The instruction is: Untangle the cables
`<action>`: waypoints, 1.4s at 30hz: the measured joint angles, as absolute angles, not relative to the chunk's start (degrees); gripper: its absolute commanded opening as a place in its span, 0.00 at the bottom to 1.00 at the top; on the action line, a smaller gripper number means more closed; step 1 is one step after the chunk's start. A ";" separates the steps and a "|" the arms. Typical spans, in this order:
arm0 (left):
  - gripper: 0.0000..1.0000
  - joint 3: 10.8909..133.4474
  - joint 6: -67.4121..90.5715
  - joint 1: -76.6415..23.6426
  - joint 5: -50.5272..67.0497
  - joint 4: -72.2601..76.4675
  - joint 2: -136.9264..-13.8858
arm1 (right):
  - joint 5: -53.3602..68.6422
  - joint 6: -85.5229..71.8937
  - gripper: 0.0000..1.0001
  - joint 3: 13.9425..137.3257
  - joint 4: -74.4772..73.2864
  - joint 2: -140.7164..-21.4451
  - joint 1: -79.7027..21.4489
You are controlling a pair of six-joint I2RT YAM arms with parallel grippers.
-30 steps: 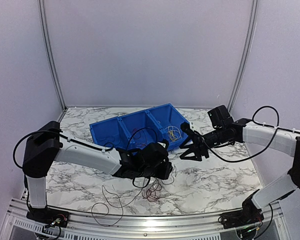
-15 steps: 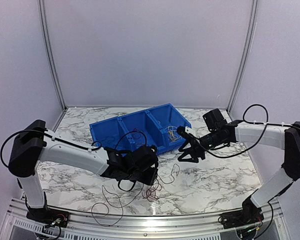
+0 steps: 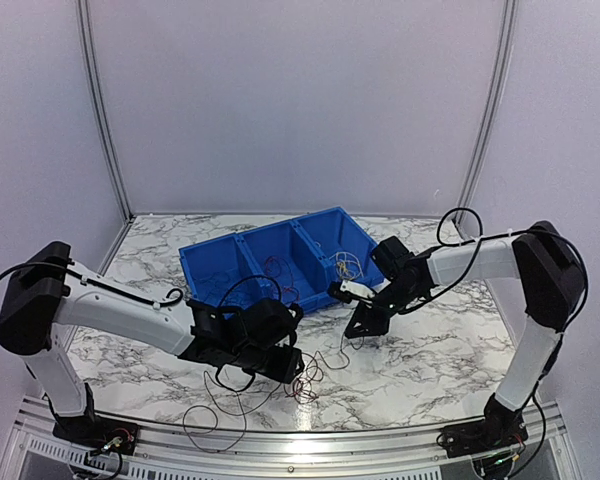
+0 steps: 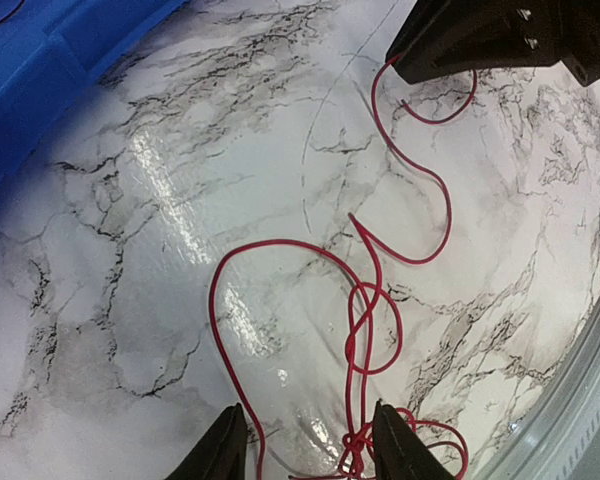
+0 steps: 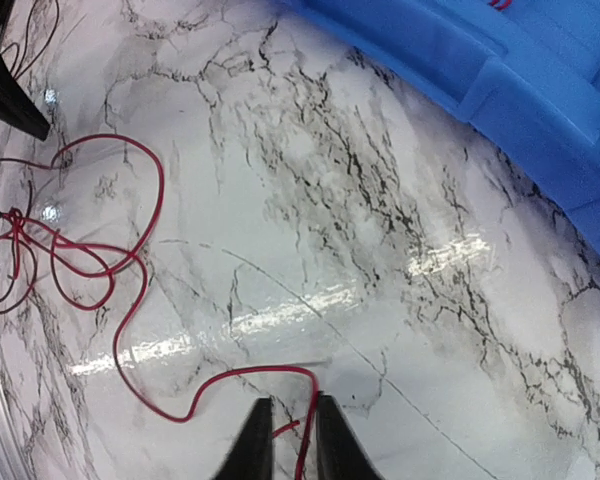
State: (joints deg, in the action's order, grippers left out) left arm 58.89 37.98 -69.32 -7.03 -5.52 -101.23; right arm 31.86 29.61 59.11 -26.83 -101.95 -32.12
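Traced red cable [image 4: 447,215] lower centre to upper right across bench [image 4: 130,250]. Found knot [image 4: 363,300] between half-spread fingers of empty left tool [image 4: 310,410]. Found far end inside narrow gap of right tool [image 5: 292,410], pinch unconfirmed.

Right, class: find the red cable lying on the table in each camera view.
Top external: red cable bottom centre, by the table's near edge.
Left wrist: red cable centre to lower right.
Right wrist: red cable left side.
Shared landmark: blue bin.
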 measured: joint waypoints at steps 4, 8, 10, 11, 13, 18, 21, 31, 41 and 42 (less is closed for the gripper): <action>0.40 57.67 38.76 -69.32 -3.84 -3.77 -101.23 | 30.28 28.91 0.00 60.07 -27.24 -102.50 -32.34; 0.35 56.10 39.33 -69.32 -0.08 -1.10 -101.23 | 29.08 28.91 0.00 60.07 -27.18 -99.98 -32.34; 0.30 56.07 39.53 -69.32 1.08 -0.34 -101.65 | 28.86 28.91 0.00 60.07 -27.03 -98.39 -32.34; 0.28 56.12 39.64 -69.32 1.54 0.23 -102.04 | 28.77 28.91 0.00 60.07 -26.94 -97.65 -32.25; 0.20 56.14 39.75 -69.32 2.44 0.86 -103.09 | 28.75 28.91 0.00 60.07 -26.79 -96.75 -32.08; 0.03 56.14 40.58 -69.32 3.81 1.10 -104.55 | 28.71 28.91 0.00 60.07 -26.65 -96.40 -31.48; 0.00 56.14 40.66 -69.32 3.53 1.43 -104.53 | 28.10 28.91 0.00 60.07 -26.61 -96.40 -30.87; 0.00 50.94 34.44 -69.32 -7.44 5.98 -90.45 | 20.58 32.77 0.39 58.33 -27.99 -86.83 -25.17; 0.00 53.25 21.47 -69.32 -10.33 12.32 -89.32 | 39.59 39.55 0.46 63.29 -37.41 -71.48 -28.97; 0.00 53.30 20.47 -69.32 -10.02 12.88 -89.56 | 41.36 39.48 0.47 64.86 -37.21 -71.53 -30.35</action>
State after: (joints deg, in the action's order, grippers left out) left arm 53.30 20.47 -69.32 -10.02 12.88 -89.56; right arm 41.36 39.48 64.86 -37.21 -71.53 -30.35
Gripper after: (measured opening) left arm 0.029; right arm 0.429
